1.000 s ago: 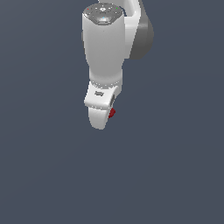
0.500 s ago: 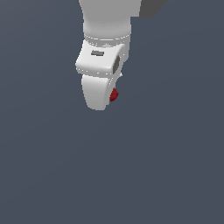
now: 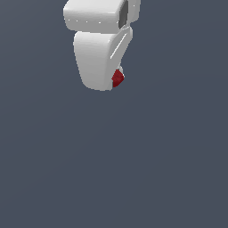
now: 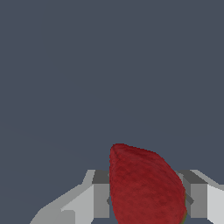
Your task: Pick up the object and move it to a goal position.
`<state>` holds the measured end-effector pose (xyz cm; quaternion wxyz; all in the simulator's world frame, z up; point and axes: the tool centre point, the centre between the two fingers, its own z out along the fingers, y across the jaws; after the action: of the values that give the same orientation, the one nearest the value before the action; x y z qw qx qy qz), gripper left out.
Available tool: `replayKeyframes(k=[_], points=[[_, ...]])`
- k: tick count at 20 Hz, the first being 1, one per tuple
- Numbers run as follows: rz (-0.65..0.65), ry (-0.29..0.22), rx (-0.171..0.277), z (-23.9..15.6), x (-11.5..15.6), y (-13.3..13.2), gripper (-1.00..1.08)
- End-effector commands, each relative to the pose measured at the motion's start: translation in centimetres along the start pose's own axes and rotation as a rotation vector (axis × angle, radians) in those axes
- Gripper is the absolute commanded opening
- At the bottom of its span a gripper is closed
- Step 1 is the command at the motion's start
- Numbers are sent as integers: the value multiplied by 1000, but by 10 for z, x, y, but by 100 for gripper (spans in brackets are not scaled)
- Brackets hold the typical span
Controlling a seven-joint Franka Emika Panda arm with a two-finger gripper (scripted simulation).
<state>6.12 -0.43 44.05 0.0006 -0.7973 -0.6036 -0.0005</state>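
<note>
The white, smooth-shelled claw (image 4: pixel 146 199) is clamped on the small dark red, bumpy strawberry-shaped lump (image 4: pixel 144 186), which sits between its grey fingers (image 4: pixel 101 199). From the exterior view the claw's rounded body hides most of the lump (image 3: pixel 117 78); the arm is cut off above. Everything around is a flat, featureless slate-grey ground (image 3: pixel 156 160).

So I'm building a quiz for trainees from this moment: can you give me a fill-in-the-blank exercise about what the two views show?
1. The strawberry is coloured dark ____.
2. In the wrist view, the strawberry sits ____ the two grey fingers.
3. In the exterior view, the hand is coloured ____.
4. The hand is shut on the ____.

Missing words: red; between; white; strawberry
</note>
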Motion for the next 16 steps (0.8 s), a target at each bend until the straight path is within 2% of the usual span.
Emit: replayKeyframes(k=[1,16], points=[[1,0,0,-13,1,2,-100],[2,-1,0,-56,6,9,-100]])
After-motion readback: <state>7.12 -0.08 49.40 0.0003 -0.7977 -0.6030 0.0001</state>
